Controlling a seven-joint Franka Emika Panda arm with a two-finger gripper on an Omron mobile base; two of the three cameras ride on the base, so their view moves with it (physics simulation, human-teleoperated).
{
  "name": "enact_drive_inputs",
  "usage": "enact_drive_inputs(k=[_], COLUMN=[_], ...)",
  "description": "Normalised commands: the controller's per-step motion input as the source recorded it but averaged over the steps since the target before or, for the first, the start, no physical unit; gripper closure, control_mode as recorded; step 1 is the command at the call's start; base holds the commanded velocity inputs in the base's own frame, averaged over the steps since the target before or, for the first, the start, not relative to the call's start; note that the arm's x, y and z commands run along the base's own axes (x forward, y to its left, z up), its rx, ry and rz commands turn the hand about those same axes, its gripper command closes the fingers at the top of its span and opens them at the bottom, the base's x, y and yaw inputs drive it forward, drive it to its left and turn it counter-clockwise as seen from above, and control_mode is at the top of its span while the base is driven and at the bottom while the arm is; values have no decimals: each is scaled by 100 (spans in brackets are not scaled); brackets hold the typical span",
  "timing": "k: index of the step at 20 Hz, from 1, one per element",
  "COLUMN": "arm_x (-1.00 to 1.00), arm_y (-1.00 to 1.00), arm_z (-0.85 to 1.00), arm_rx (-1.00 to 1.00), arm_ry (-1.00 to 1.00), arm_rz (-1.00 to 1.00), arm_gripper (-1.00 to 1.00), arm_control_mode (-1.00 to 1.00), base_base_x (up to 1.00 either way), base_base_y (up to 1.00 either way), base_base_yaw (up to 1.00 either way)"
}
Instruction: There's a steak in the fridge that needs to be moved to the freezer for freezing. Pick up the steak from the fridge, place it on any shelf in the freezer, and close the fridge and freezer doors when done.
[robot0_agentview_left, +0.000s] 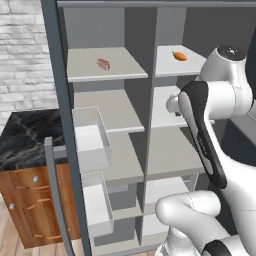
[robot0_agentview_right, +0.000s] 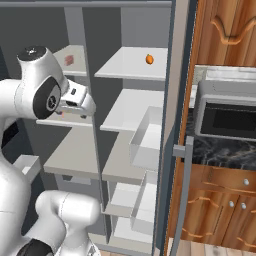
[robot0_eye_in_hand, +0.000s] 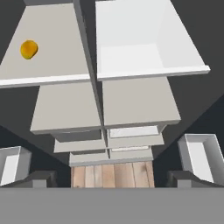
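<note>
Fingertips at the hand view's bottom stand wide apart: the gripper (robot0_eye_in_hand: 112, 178) is empty. With the steak (robot0_agentview_left: 103, 63) on the freezer's top shelf (robot0_agentview_left: 120, 67), both doors need closing; retreat clear of the shelves first.

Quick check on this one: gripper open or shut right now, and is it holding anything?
Gripper: open, jaws spread wide, nothing between them. The steak lies on the top freezer shelf, not in the gripper.

The steak (robot0_agentview_right: 69, 59) lies on the freezer's top shelf (robot0_agentview_right: 75, 67); a carrot (robot0_agentview_right: 149, 59) sits on the fridge's top shelf.
</note>
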Motion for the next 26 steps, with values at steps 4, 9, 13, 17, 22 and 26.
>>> enact_drive_inputs(k=[4,9,13,17,22,26], arm_x=[-72,-77,-49,-42,-14,0], arm_y=[-4,0,0,0,0,0], arm_z=[0,0,0,0,0,0], arm_rx=[0,0,0,0,0,0], arm_ry=[0,-2,-24,-18,-1,0], arm_rz=[1,1,0,0,0,0], arm_gripper=[-100,-100,-100,-100,-100,-100], arm_control_mode=[-100,-100,-100,-100,100,100], base_base_x=[0,0,0,0,-51,-41], base_base_y=[0,0,0,0,33,23], base_base_yaw=[0,0,0,0,0,0])
